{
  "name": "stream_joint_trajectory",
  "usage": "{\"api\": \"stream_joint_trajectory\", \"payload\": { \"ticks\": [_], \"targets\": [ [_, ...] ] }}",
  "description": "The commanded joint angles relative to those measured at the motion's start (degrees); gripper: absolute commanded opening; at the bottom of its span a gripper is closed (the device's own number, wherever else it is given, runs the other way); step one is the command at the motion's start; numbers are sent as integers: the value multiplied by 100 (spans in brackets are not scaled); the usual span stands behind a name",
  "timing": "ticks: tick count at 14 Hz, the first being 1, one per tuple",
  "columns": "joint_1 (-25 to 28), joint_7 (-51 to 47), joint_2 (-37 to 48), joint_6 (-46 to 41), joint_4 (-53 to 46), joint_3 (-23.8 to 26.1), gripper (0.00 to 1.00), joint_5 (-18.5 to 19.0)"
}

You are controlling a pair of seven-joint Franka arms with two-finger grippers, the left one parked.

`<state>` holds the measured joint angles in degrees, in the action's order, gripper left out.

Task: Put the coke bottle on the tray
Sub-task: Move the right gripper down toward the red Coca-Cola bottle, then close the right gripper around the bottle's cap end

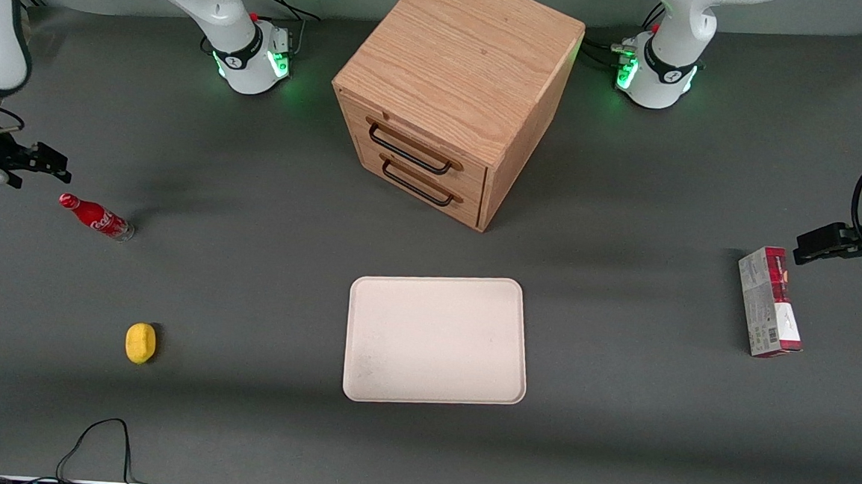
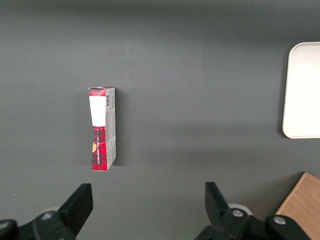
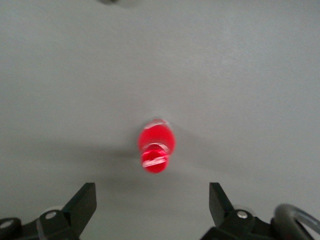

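Observation:
The coke bottle (image 1: 96, 216), slim and red with a red cap and white script, stands on the dark table toward the working arm's end. The right wrist view looks down on its cap (image 3: 156, 145). My right gripper (image 1: 50, 161) hangs above the table beside the bottle, a little farther from the front camera than it. It is open and empty, and its two black fingers (image 3: 82, 205) stand wide apart with the bottle just ahead of the gap (image 3: 151, 202). The cream-white tray (image 1: 436, 339) lies flat and bare mid-table, and its edge shows in the left wrist view (image 2: 305, 90).
A wooden cabinet (image 1: 455, 94) with two drawers stands farther from the front camera than the tray. A yellow lemon-like object (image 1: 140, 343) lies nearer the camera than the bottle. A red-and-grey carton (image 1: 769, 302) lies toward the parked arm's end. A black cable (image 1: 101, 439) loops at the front edge.

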<state>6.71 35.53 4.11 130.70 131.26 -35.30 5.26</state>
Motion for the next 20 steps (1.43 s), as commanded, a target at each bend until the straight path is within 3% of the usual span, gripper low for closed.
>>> {"api": "stream_joint_trajectory", "payload": {
  "ticks": [1, 3, 7, 8, 10, 15, 20],
  "targets": [
    [41, 436, -585, 395, -30, -117, 100, -418],
    [49, 700, -849, 474, -39, -117, 100, -946],
    [67, 745, -1000, 677, -39, -117, 100, -1001],
    [67, 745, -1008, 685, -39, -117, 95, -1001],
    [76, 745, -1008, 685, -39, -109, 74, -1001],
    [111, 745, -1008, 668, -74, -47, 59, -1106],
    [181, 719, -1008, 624, -109, -29, 9, -1106]
  ]
}}
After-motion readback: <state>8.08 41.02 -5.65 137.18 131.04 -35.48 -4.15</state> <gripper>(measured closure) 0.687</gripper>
